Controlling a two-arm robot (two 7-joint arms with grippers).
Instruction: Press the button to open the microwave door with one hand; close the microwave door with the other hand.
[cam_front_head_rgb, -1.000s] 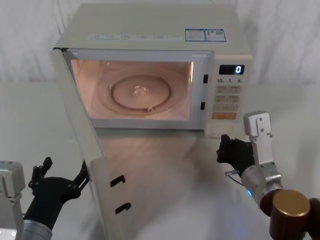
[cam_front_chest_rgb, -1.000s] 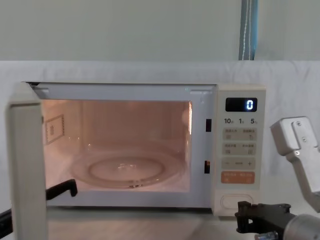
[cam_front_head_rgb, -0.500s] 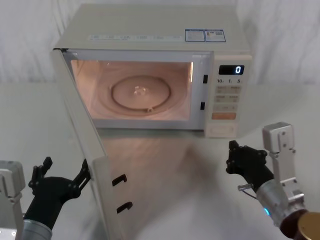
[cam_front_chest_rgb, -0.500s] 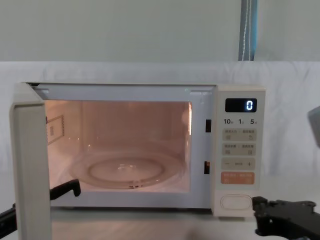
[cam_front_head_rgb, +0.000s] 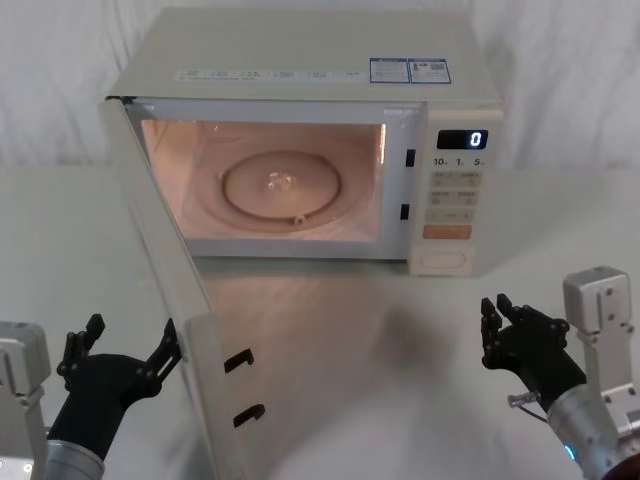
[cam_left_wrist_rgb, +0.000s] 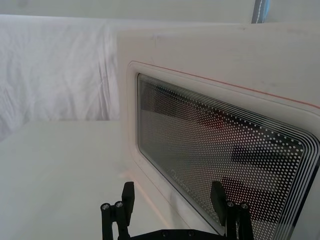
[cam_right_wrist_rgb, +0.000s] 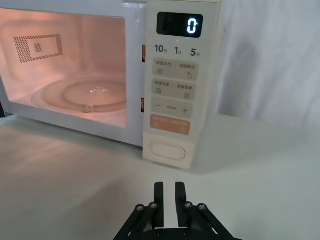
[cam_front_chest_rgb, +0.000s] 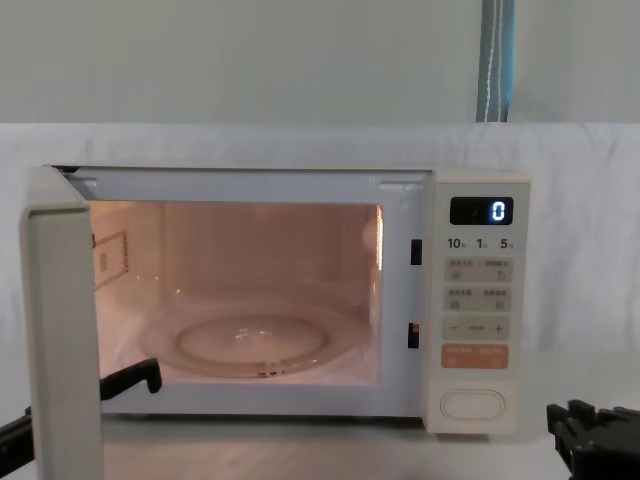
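The microwave door (cam_front_head_rgb: 178, 290) stands swung wide open toward me, its lit cavity exposed. Its dotted glass window (cam_left_wrist_rgb: 225, 150) faces my left gripper (cam_front_head_rgb: 130, 342), which is open at the lower left against the door's outer face, one finger by the door's free edge. In the left wrist view that gripper (cam_left_wrist_rgb: 173, 196) spreads before the door (cam_left_wrist_rgb: 200, 55). The cream pill-shaped button (cam_front_head_rgb: 444, 260) sits at the bottom of the control panel. My right gripper (cam_front_head_rgb: 494, 328) is slightly open, well back from the button (cam_right_wrist_rgb: 168, 150) and a little to its right, fingers pointing toward the panel; it shows again here (cam_right_wrist_rgb: 169, 193).
The cream microwave (cam_front_head_rgb: 300, 60) sits mid-table before a white cloth backdrop. Its display (cam_front_chest_rgb: 481, 211) reads 0, and an orange key (cam_front_chest_rgb: 474, 356) lies above the button (cam_front_chest_rgb: 468, 404). A glass turntable (cam_front_head_rgb: 283, 186) rests inside. Bare table lies in front and to the right.
My right gripper has pulled back from the button toward me and to the right. The door and left gripper have stayed where they were.
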